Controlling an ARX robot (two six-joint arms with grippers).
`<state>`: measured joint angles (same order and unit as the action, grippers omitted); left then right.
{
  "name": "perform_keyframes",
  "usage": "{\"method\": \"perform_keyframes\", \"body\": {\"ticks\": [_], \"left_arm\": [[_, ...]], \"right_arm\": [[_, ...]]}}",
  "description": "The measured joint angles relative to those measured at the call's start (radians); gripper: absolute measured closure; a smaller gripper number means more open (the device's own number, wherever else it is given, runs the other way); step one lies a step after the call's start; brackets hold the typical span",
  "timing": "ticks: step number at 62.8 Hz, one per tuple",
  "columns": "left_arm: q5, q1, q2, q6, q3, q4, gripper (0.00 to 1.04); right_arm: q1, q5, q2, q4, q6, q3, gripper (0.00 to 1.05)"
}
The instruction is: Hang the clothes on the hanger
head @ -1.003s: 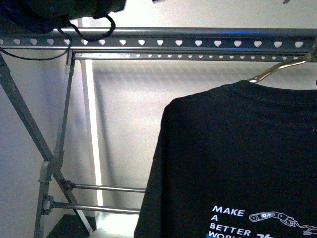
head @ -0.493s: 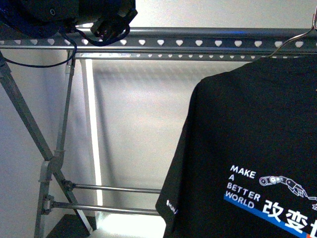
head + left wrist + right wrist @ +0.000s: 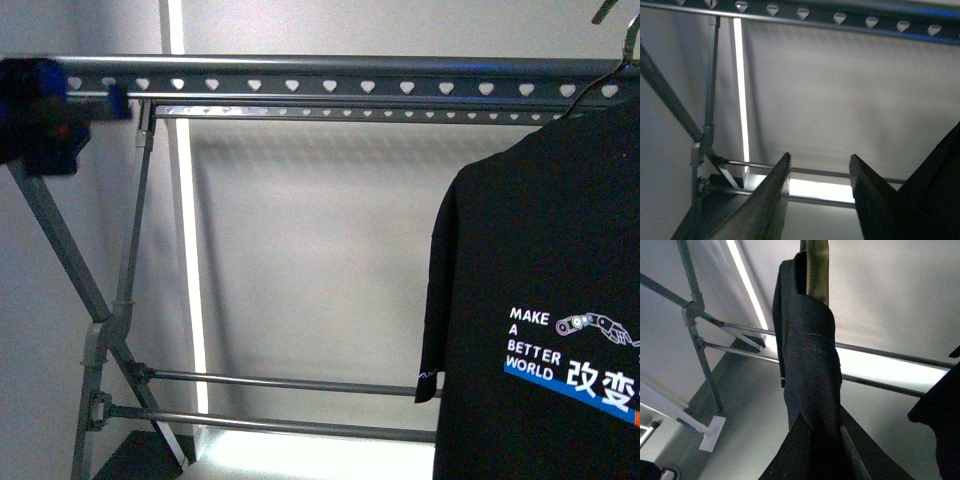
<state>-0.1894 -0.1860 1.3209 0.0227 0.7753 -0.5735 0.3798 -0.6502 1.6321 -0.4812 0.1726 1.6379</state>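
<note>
Plainly, the front view puts the black short-sleeved T-shirt [image 3: 540, 250] at three o'clock, draped on a thin gold-coloured wire hanger [image 3: 590, 90] whose hook rises at about one o'clock, above the top rail of the large grey metal clothes rack [image 3: 340, 70]. Whether the hook already rests on that rail cannot be told. A blurred blue shape [image 3: 40, 115] sits at ten o'clock.

From the left wrist, the left gripper [image 3: 820, 159] is spread wide and holds nothing. The rack's lower bars show beyond it and dark cloth hangs just beside one finger.

From the right wrist, the right gripper [image 3: 812, 415] appears pressed together on a hanging fold of the T-shirt [image 3: 805, 350], the rack's crossed legs well behind.

The garment looks light, soft and limp. It would likely swing and slide along the smooth wire, so the stiff wire near the hook seems the surer hold, with the cloth only steadied.
</note>
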Motion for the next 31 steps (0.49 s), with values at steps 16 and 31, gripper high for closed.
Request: {"method": "perform_keyframes", "body": {"ticks": [16,31], "left_arm": [[0.072,0.067,-0.196,-0.017,-0.352,-0.127,1.01],[0.115,0.109,-0.345,-0.017,-0.532,-0.149,1.01]], "right_arm": [[-0.014,0.143,0.188,-0.096,-0.106,0.272,0.94],[-0.053,0.226,0.307,-0.160,-0.146,0.475,0.94]]}}
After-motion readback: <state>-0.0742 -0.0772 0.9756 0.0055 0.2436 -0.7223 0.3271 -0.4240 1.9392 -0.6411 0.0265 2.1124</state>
